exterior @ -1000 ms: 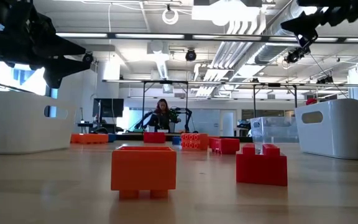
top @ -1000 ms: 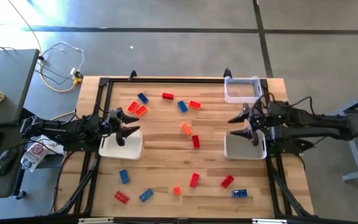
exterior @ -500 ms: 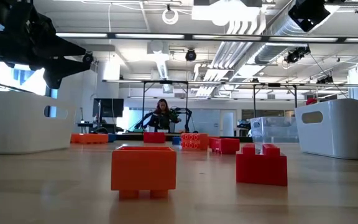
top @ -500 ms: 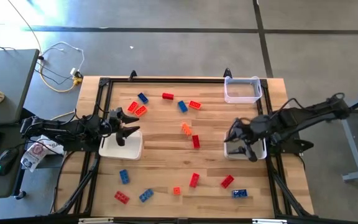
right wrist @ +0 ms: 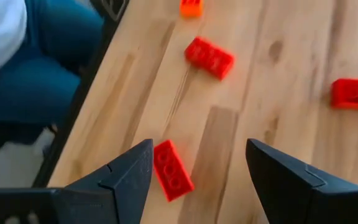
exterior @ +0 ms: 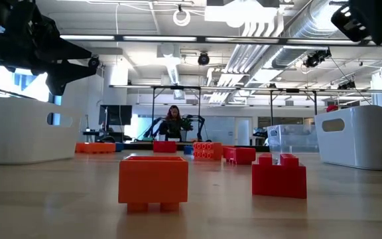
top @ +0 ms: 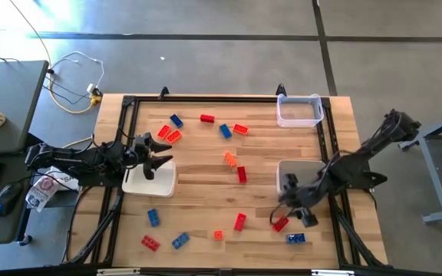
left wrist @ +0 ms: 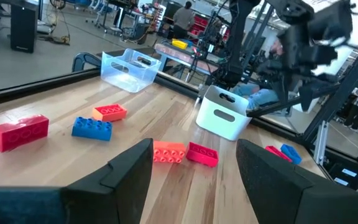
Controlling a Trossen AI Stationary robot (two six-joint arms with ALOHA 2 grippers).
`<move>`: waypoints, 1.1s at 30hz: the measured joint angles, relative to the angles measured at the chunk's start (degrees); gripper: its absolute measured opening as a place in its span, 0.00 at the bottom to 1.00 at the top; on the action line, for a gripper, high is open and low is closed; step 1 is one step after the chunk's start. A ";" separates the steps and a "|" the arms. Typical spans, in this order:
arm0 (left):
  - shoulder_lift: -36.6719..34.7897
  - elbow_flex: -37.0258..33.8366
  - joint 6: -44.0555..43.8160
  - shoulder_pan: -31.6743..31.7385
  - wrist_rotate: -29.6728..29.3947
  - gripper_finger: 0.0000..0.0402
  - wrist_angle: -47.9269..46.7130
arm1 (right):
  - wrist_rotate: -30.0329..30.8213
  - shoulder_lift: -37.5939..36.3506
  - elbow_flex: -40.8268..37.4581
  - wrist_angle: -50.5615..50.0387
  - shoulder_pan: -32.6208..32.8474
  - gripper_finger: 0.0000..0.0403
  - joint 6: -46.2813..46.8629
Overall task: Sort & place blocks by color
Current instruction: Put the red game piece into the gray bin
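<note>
The right gripper point(top: 296, 208) hangs with its fingers apart high above a red block point(top: 280, 224) near the front right of the table point(top: 198, 172). The left gripper point(top: 156, 156), fingers also apart, waits over the white tray point(top: 163, 185) at the left; other blocks lie scattered across the wood

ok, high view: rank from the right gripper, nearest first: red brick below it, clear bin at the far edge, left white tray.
1. Red brick, well below the open right gripper, near edge on the right.
2. Clear bin, far right corner.
3. Left white tray, across the table under the left gripper.
</note>
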 joint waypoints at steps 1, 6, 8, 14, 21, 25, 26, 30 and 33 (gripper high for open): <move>0.00 0.00 0.00 0.02 0.00 0.55 0.00 | 0.11 0.87 0.00 0.04 0.77 0.60 0.00; 0.00 0.00 0.00 0.02 0.00 0.55 0.02 | 1.47 5.35 0.00 0.32 4.07 0.60 0.06; 0.00 0.00 0.00 0.00 0.00 0.55 0.00 | 2.10 7.05 0.00 0.59 5.02 0.60 0.46; 0.00 0.00 0.00 0.00 0.00 0.55 0.02 | 2.15 11.39 0.00 0.76 6.61 0.60 2.93; 0.00 0.00 0.00 0.02 0.00 0.55 0.02 | 2.47 16.54 0.00 3.98 8.04 0.60 0.95; 0.00 0.00 0.00 0.00 0.00 0.55 0.02 | 2.55 19.68 0.00 5.57 8.77 0.60 -0.64; 0.00 -0.02 0.00 0.02 0.00 0.55 0.02 | 2.61 20.36 0.00 5.86 8.90 0.60 -1.48; 0.00 0.00 0.00 0.00 0.00 0.55 0.02 | 3.83 22.69 0.00 7.16 9.51 0.60 -5.55; 0.00 0.00 0.00 0.01 0.00 0.55 0.02 | 6.25 24.09 0.00 7.81 9.74 0.60 -6.49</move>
